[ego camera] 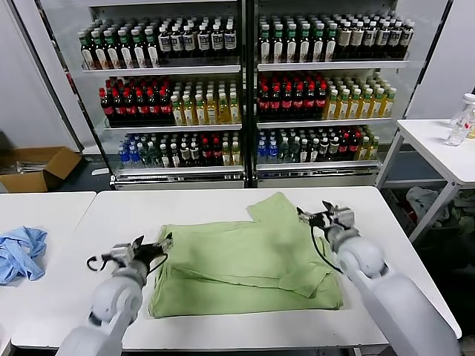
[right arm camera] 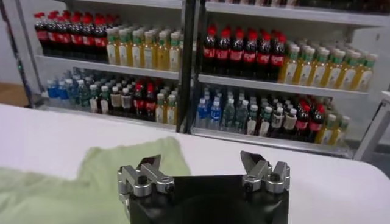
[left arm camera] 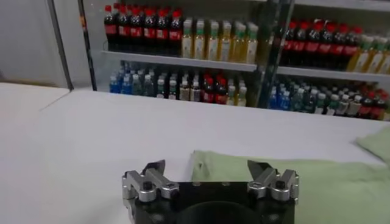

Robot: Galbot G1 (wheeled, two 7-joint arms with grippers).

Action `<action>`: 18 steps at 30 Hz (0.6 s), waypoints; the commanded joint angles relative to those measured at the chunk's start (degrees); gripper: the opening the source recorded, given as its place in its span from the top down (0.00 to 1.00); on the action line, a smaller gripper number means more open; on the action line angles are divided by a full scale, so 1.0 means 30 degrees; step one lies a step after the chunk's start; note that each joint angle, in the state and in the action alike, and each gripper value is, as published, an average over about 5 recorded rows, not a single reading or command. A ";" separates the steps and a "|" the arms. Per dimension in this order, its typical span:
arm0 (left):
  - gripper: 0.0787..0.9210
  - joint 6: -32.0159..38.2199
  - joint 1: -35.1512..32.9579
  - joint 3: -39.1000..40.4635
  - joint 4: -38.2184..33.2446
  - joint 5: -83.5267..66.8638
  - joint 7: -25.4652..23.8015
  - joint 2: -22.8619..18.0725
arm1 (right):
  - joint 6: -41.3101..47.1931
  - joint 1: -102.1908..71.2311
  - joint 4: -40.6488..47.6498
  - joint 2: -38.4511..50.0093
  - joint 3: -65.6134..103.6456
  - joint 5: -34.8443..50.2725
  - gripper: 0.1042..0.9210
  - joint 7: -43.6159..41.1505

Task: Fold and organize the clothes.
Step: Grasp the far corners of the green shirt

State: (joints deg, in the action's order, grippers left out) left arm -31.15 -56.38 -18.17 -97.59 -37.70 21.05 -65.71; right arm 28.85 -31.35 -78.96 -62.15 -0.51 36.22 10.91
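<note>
Green shirt point(ego camera: 245, 259): soft matt cloth, lightly creased. Table point(ego camera: 133, 208): smooth white top, faint sheen. At the shirt's 9 and 3 o'clock, left gripper point(left arm camera: 210, 172) and right gripper point(right arm camera: 204, 165): glossy black bodies, dull bare-metal fingers point(left arm camera: 148, 180).

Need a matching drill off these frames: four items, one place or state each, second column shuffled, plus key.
Items:
1. green polo shirt
2. light blue garment
3. left gripper
4. cardboard box

Places or states:
A. on the floor, far left
B. open, at the shirt's left edge
C. folded on the middle table
D. bunched on the left table

Pairs: 1-C, 2-D, 3-B, 4-A. The right gripper, unlisted, is open at the shirt's right edge.
</note>
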 commanded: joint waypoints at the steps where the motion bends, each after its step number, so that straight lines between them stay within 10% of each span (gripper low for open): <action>1: 0.12 -0.0225 0.4392 0.2220 0.5437 0.0804 0.0238 -0.0785 | 0.0045 0.3234 0.5650 -0.2293 -0.1644 -0.0216 0.12 -0.0143; 11: 0.12 -0.0381 0.3739 0.2351 0.5530 0.0612 -0.0090 -0.0814 | 0.0023 0.3304 0.8259 -0.3980 -0.1582 0.0070 0.14 -0.1008; 18: 0.33 -0.0341 0.3132 0.2195 0.5009 0.0032 -0.0384 -0.0656 | 0.0120 0.2969 0.8329 -0.4042 -0.1962 0.0213 0.34 -0.2280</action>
State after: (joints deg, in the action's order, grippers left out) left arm -31.86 -47.64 -12.63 -84.53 -36.30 20.43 -67.54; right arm 28.88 -24.06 -59.51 -71.51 -4.85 36.54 6.49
